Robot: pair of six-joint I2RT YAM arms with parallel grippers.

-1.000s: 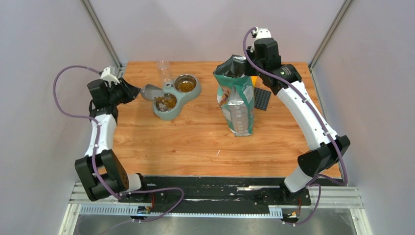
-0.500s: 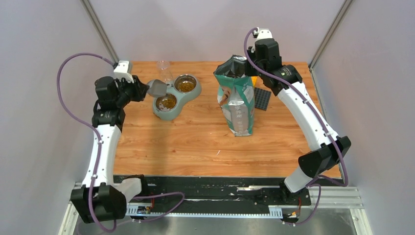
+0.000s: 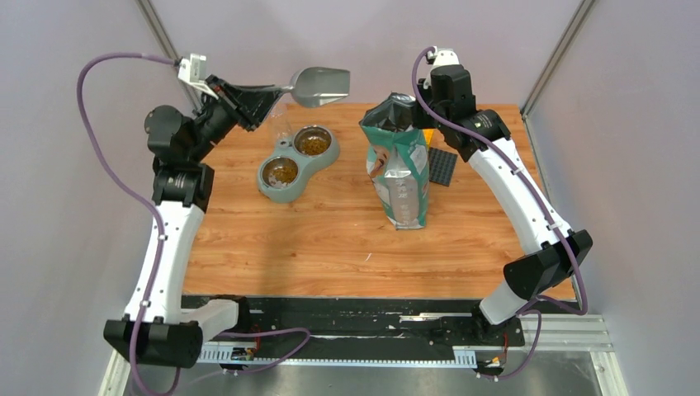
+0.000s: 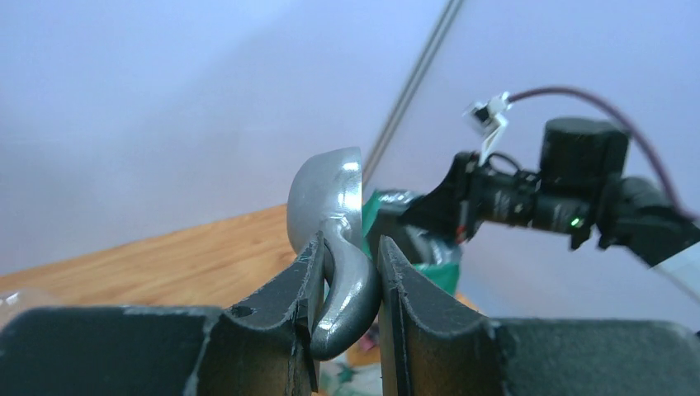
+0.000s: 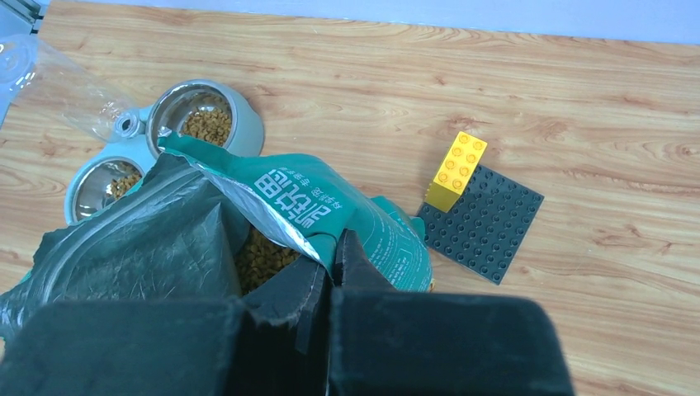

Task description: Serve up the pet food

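Note:
Brown pet food fills both steel bowls [image 3: 281,172] [image 3: 314,143] of the green double feeder [image 3: 290,195]. More of it shows inside the open green bag [image 5: 264,252]. High above the feeder's back, my left gripper [image 3: 268,92] is shut on the handle of the grey scoop [image 3: 320,84], whose bowl points toward the bag. In the left wrist view both fingers clamp the curved handle [image 4: 342,280]. The scoop's inside is hidden. My right gripper [image 5: 337,247] is shut on the top rim of the upright bag [image 3: 400,169], holding its mouth open.
A clear plastic bottle [image 3: 281,124] sticks out of the feeder's back. A dark studded baseplate [image 5: 483,223] with a yellow brick [image 5: 456,171] lies right of the bag. Grey walls and slanted metal posts [image 3: 169,54] enclose the table.
My left arm has lifted the scoop from beside the near bowl, up and to the right, toward the bag. The right arm and the bag have not moved.

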